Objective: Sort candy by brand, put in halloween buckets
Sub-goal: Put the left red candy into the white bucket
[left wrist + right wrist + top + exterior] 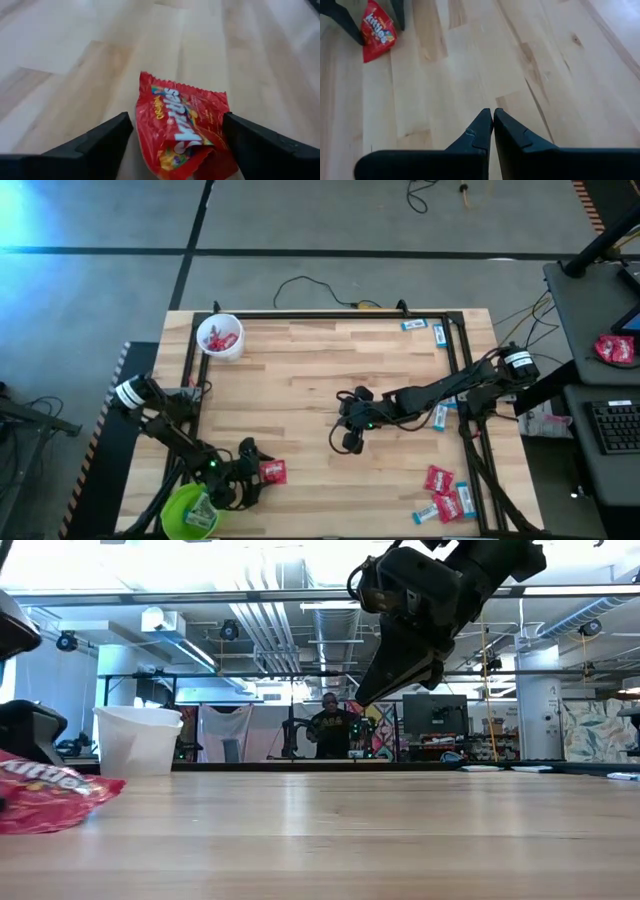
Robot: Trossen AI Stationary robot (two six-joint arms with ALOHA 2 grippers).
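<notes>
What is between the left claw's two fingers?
A red candy lies on the table between the open left gripper fingers, clearest in the left wrist view.

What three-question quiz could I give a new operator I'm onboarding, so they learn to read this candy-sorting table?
1. True or false: the left claw stands open around the red crinkly Skittles wrapper.
2. Which round plastic bucket already holds red candies: white or lime green?
3. Multiple choice: the right claw is A) gripping a blue candy, B) shut and empty above the wooden table, C) inside a bucket.

Key: 1 true. 2 the white bucket; the lime green bucket holds none. 3 B.
</notes>
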